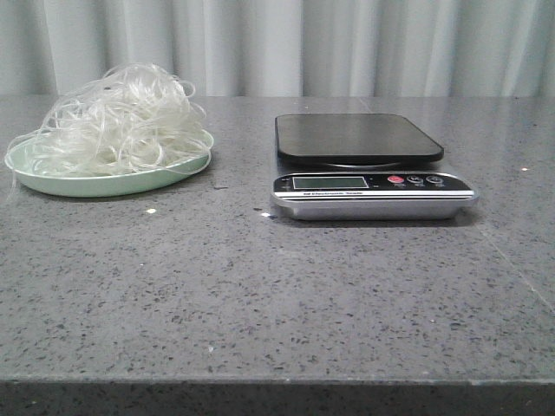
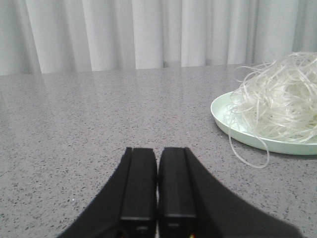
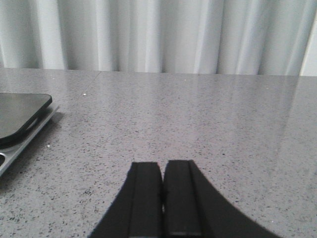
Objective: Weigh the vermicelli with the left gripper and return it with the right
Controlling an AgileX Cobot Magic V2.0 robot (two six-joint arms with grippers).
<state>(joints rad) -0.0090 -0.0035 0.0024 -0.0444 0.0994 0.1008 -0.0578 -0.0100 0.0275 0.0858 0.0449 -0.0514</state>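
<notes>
The vermicelli [image 1: 117,121], a fluffy tangle of whitish strands, lies heaped on a pale green plate [image 1: 104,184] at the far left of the table. It also shows in the left wrist view [image 2: 280,101], on the plate [image 2: 223,116]. A kitchen scale [image 1: 368,165] with a bare dark platform [image 1: 355,139] stands to the right of the plate; its edge shows in the right wrist view [image 3: 20,121]. My left gripper [image 2: 157,151] is shut and empty, low over the table, apart from the plate. My right gripper [image 3: 162,166] is shut and empty, beside the scale. Neither gripper shows in the front view.
The grey speckled tabletop [image 1: 260,286] runs to a front edge [image 1: 277,381]. A pale curtain [image 1: 286,43] hangs behind the table. A few loose strands trail over the plate's rim onto the table [image 2: 250,158].
</notes>
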